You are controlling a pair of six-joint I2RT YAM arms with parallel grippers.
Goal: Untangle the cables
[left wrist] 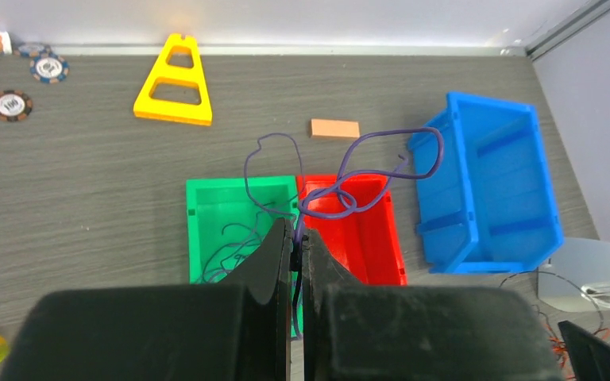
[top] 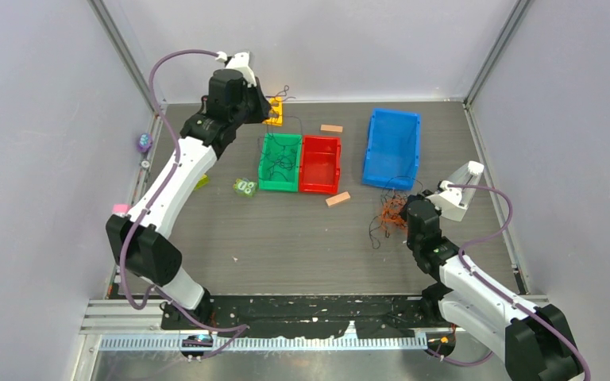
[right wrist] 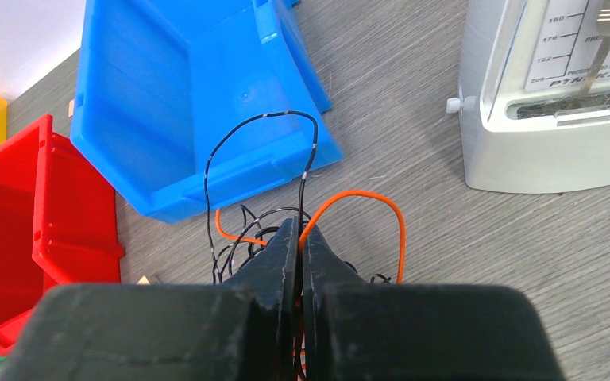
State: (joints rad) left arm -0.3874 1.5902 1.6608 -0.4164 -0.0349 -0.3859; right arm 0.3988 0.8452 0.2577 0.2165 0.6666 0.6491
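My left gripper (top: 276, 109) hangs high over the back of the table, shut on a thin dark purplish cable (left wrist: 341, 194). In the left wrist view the cable loops out of the shut jaws (left wrist: 297, 236) above the green bin (left wrist: 206, 214) and the red bin (left wrist: 373, 238). More dark strands (top: 282, 159) lie in the green bin. My right gripper (top: 403, 213) is low, at a clump of orange and black cables (top: 388, 216) on the table. It is shut (right wrist: 299, 230) on black (right wrist: 210, 171) and orange strands (right wrist: 365, 194) of that clump.
A blue bin (top: 392, 148) stands right of the red bin (top: 320, 171). A white metronome (right wrist: 556, 95) stands close to my right gripper. Two orange blocks (top: 331, 128) (top: 337, 198), a yellow triangular frame (left wrist: 173, 83), poker chips (left wrist: 11, 104) and a small green piece (top: 244, 186) lie about.
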